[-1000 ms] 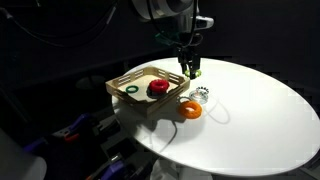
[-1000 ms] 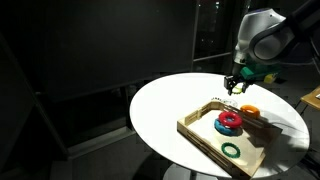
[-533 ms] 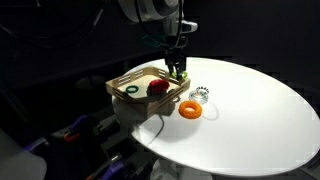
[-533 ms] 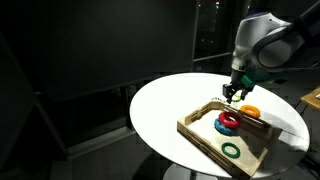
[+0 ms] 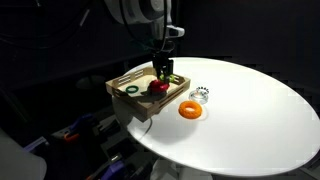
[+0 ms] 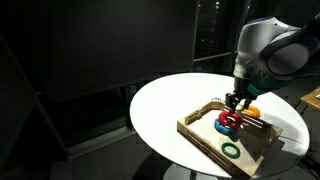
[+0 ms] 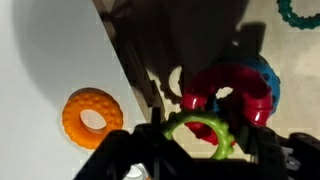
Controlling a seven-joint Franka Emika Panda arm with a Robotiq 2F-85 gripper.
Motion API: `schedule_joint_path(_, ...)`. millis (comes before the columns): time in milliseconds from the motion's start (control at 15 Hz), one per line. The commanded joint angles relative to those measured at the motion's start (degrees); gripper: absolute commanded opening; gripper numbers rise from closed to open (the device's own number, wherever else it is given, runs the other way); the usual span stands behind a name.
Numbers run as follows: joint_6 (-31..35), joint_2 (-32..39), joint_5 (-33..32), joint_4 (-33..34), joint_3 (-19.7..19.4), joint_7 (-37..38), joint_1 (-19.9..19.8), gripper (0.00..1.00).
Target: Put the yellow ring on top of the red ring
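Observation:
My gripper is shut on the yellow ring, a small yellow-green knobbly ring, and holds it just above the red ring. The red ring is thick and bright red and lies in the wooden tray; it also shows in both exterior views. In the wrist view the yellow ring overlaps the red ring's near edge. The gripper also shows in an exterior view.
An orange ring lies on the white round table beside the tray. A dark green ring lies in the tray. A small clear knobbly object sits near the orange ring.
My gripper has carried the yellow ring from over the table, past the tray's edge, to above the red ring in the tray.

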Motion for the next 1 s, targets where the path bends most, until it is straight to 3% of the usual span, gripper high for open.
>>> schedule_joint_path(0, 1.1, -2.2, 3.1, -3.0, 2.0, -3.6, -1.6, 0.44)
schedule_joint_path(800, 6.7, -0.3, 0.7, -4.5, 1.5, -1.5, 0.3, 0.44)
schedule_joint_path(867, 6.8, -0.1, -0.1, -4.6, 1.2, -1.1, 0.6, 0.52)
schedule_joint_path(933, 6.9, -0.1, -0.8, -4.6, 1.0, -0.7, 0.8, 0.92)
